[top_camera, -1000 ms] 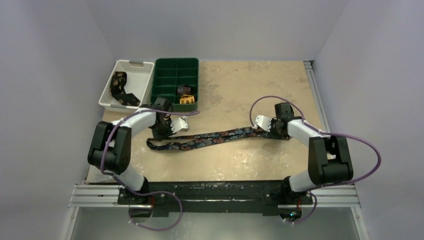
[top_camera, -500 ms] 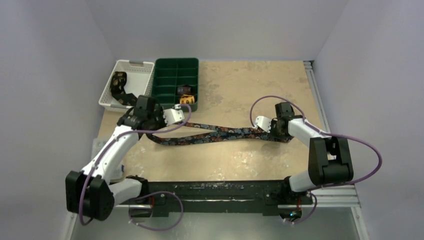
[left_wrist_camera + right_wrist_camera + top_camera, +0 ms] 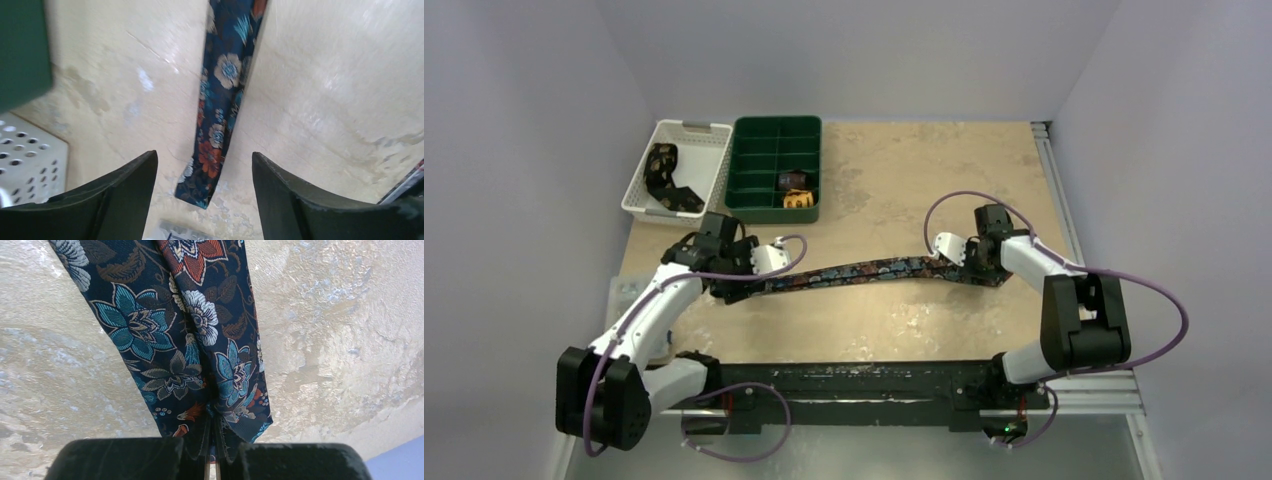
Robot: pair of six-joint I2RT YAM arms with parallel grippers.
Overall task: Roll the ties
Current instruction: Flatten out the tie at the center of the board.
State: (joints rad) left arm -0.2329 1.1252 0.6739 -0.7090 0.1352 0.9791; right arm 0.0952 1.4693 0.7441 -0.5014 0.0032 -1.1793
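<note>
Holding navy tie at its wide end only

Left gripper (image 3: 202,159): fingers spread, one on each side of the folded middle of the navy floral tie (image 3: 864,270). The fold lies flat on the table (image 3: 904,330), nothing pinched. Right gripper (image 3: 212,452): fingers pressed together on the wide end, fabric bunched between them. The tie runs across mid-table between the two grippers. Far left: white basket (image 3: 692,127) holding a loose black-and-gold tie (image 3: 662,175). Just beside it, green divided tray (image 3: 779,121) with a yellow roll (image 3: 797,199) and a darker roll (image 3: 792,180) in its near-right compartments.
</note>
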